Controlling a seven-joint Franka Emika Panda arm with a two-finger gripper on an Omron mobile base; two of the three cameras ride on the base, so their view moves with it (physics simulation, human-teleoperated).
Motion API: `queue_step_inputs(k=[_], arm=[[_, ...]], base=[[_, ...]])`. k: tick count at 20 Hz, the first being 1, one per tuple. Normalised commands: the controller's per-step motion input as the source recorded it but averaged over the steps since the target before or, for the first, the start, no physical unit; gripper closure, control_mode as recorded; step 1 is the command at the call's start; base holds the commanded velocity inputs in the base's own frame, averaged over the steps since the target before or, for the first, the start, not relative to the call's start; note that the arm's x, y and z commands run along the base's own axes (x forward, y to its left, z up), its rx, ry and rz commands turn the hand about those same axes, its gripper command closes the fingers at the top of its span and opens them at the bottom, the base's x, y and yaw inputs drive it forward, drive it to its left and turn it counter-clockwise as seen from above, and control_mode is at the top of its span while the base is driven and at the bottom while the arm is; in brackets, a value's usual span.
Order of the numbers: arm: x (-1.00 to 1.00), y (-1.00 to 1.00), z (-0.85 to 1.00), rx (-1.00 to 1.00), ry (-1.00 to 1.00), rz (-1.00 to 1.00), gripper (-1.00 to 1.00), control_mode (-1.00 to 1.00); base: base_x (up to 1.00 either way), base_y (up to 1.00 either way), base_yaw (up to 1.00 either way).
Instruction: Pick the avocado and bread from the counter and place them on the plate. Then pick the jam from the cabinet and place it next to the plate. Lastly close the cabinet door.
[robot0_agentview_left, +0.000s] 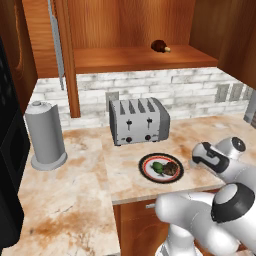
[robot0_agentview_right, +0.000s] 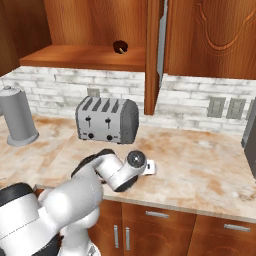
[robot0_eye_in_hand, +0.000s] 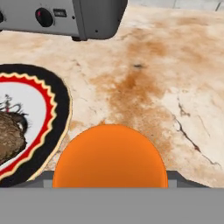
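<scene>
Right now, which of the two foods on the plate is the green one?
The avocado, the glossy green oval on the plate. The bread beside it is dark brown and lumpy.

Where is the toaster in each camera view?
Left base view: toaster at centre, behind the plate.
Right base view: toaster left of centre.
Hand view: toaster along the top edge, cropped.
Shared landmark: the stained counter it stands on.

The counter (robot0_agentview_left: 75, 210) is viewed downward from behind, at left and right; the toaster (robot0_agentview_left: 139, 120) is shared by both. From the hand, the plate (robot0_eye_in_hand: 61, 109) is seen very closely.
</scene>
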Motion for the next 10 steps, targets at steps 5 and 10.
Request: queue_step_inputs(k=[5, 10], arm=[[0.01, 0.00, -0.22, 0.12, 0.04, 0.05, 1.00, -1.00], [0.12, 0.00, -0.09, 0.01, 0.00, 0.03, 1.00, -1.00]], base=[[0.00, 0.00, 0.00], [0.00, 0.00, 0.00]])
